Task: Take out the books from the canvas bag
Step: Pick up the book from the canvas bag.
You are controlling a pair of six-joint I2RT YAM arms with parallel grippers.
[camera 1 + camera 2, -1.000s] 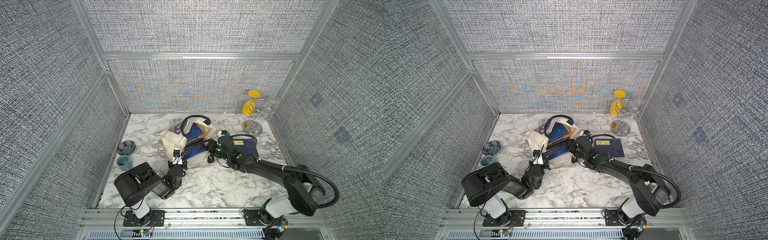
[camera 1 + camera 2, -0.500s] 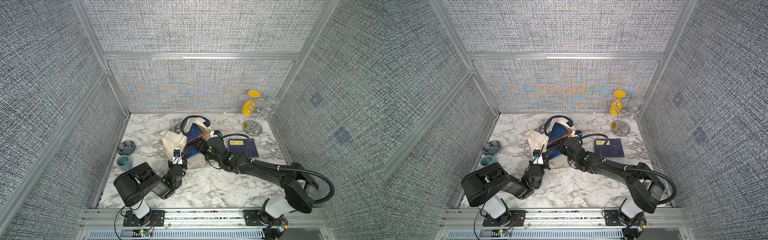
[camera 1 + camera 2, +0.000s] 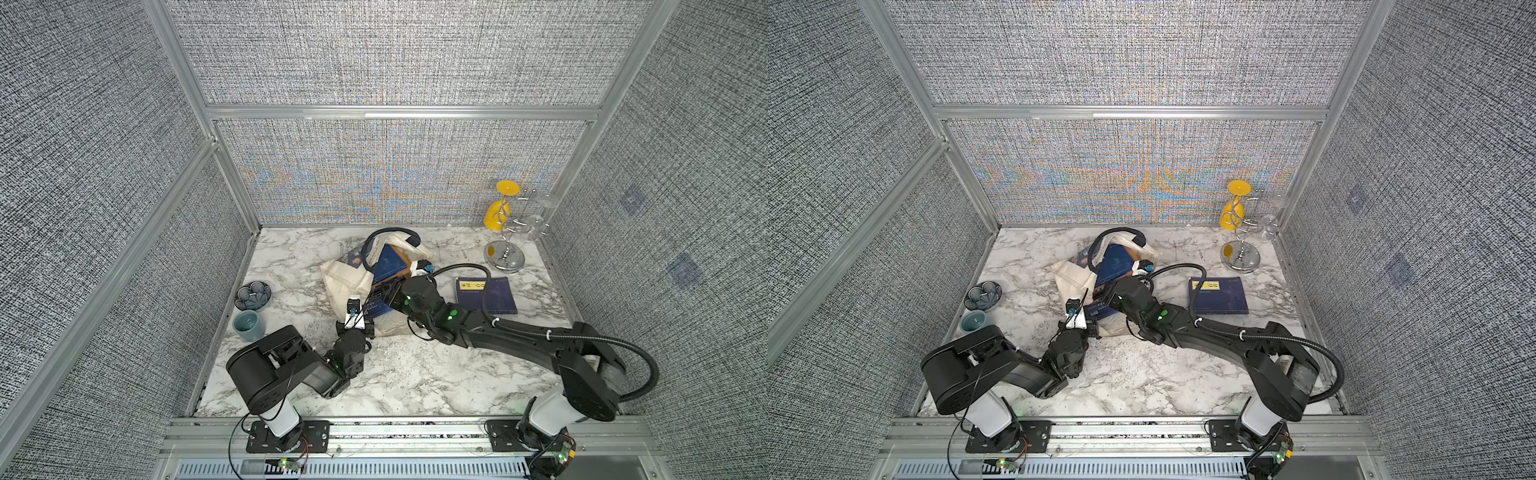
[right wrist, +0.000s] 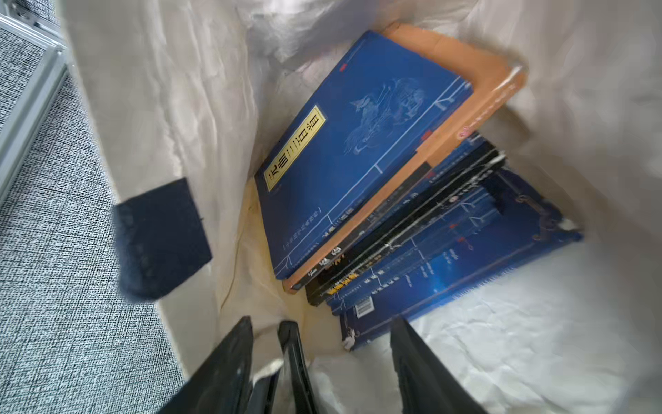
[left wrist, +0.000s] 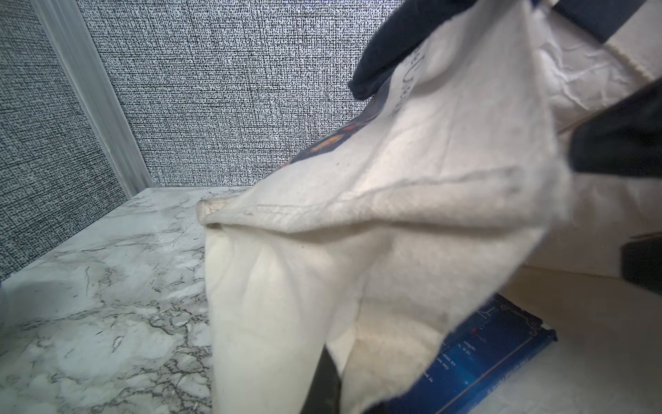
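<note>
Canvas: one bag [image 3: 345, 278], mouth toward right gripper [image 4: 340, 329], jaws apart. At least four books [image 4: 358, 161] stacked lengthwise inside; one book [image 3: 486, 295] outside. Rim pinched by left gripper [image 3: 360, 326].

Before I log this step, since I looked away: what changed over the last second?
The right gripper, fingers open, moved a little further over the canvas bag and now reaches into its mouth toward the books inside. It took hold of nothing. Unchanged: the left gripper shut on the bag's fabric, and the book on the table.
</note>
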